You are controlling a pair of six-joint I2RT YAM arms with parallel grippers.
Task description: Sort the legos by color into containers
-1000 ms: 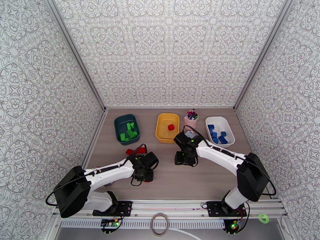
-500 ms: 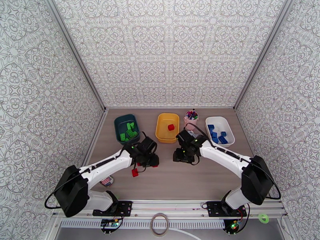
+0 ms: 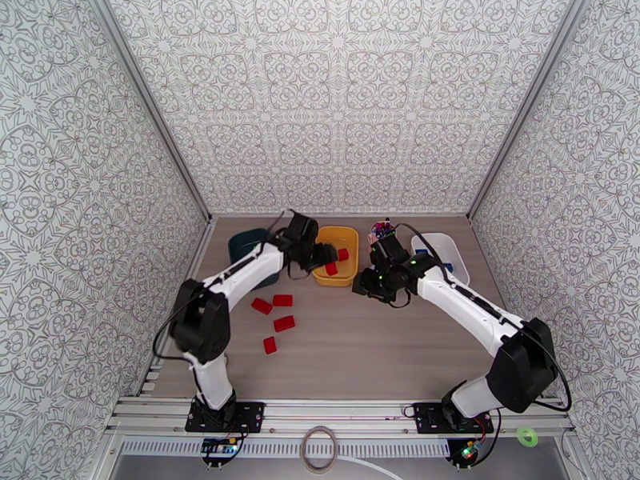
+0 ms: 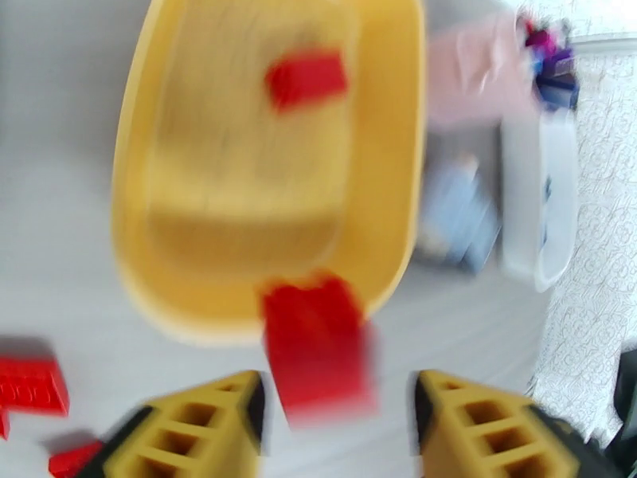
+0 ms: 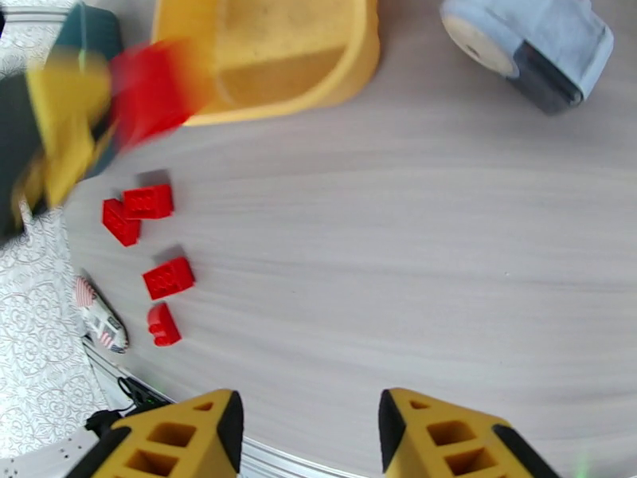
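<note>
My left gripper (image 3: 323, 256) hangs open over the near rim of the yellow tub (image 3: 349, 234). A blurred red brick (image 4: 318, 356) is loose just ahead of its fingers (image 4: 209, 424), at the tub's edge (image 4: 131, 233). Another red brick (image 4: 306, 77) lies inside the tub. Several red bricks (image 3: 282, 300) lie on the table to the left, also in the right wrist view as red bricks (image 5: 169, 278). My right gripper (image 5: 306, 408) is open above bare table with nothing between its fingers. The left arm covers much of the teal tub (image 3: 242, 240). The right arm crosses the white tub (image 3: 438, 240).
A pink cup of pens (image 3: 382, 231) stands between the yellow and white tubs. A small white-grey box (image 5: 529, 41) lies near the yellow tub's right corner. A striped packet (image 5: 99, 316) rests by the left table edge. Patterned walls enclose the table.
My left arm swung from the near left up to the yellow tub with a red brick and opened. Red bricks it covered now show. My right arm reached forward toward the cup.
</note>
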